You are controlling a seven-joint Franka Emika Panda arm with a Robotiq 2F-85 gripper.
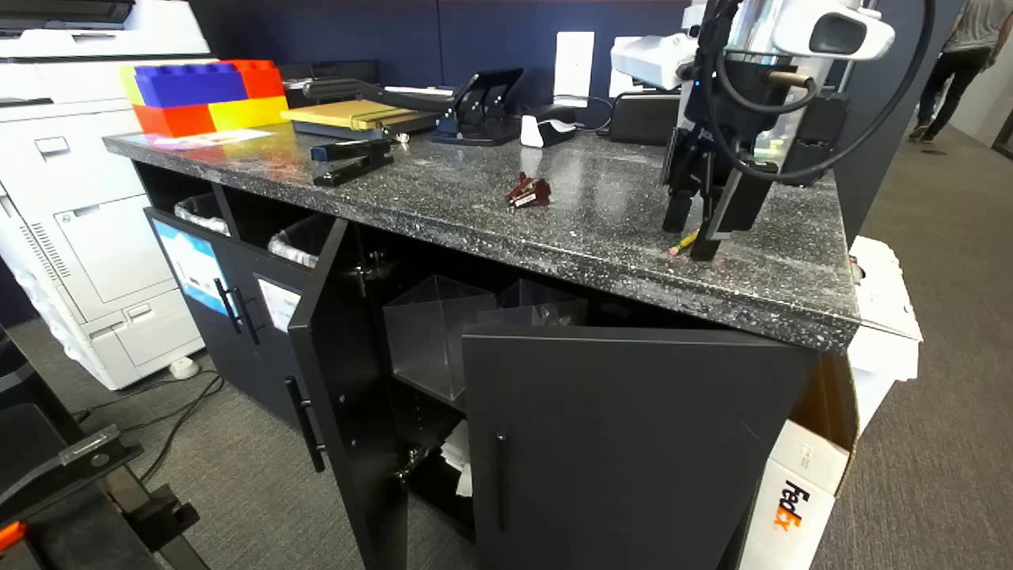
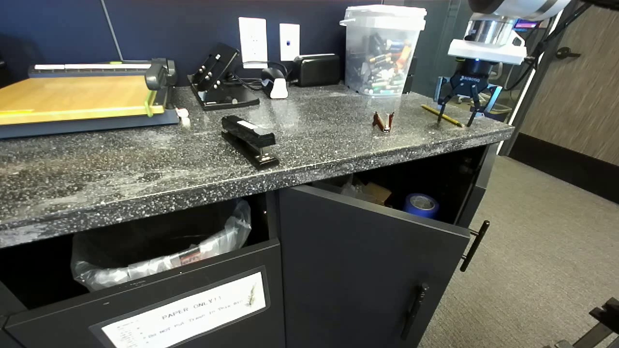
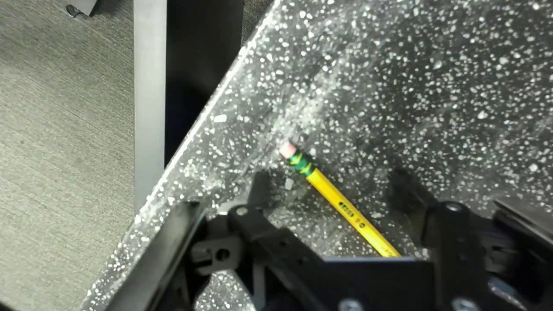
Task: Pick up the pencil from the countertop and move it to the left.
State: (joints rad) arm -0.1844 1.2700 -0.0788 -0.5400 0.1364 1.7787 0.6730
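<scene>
Dark speckled bench [image 2: 314,130], yellow pencil [image 3: 339,199] lying on it near the edge [image 3: 206,115].
We see a pink eraser [image 3: 287,150], green-and-yellow ferrule [image 3: 301,163] and black lettering [image 3: 346,210]; our pincer [image 2: 454,122] stands parted, astride it.

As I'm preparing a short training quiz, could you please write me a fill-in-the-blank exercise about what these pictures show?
1. The hand straddles the pencil, its jaws ____ rather than shut.
2. The pencil lies on the speckled countertop, and its eraser is ____ in colour.
3. In an exterior view, the sign reads "____ ONLY!!"
4. The cardboard box bears the brand name ____.

Missing words: open; pink; PAPER; FedEx.
</scene>
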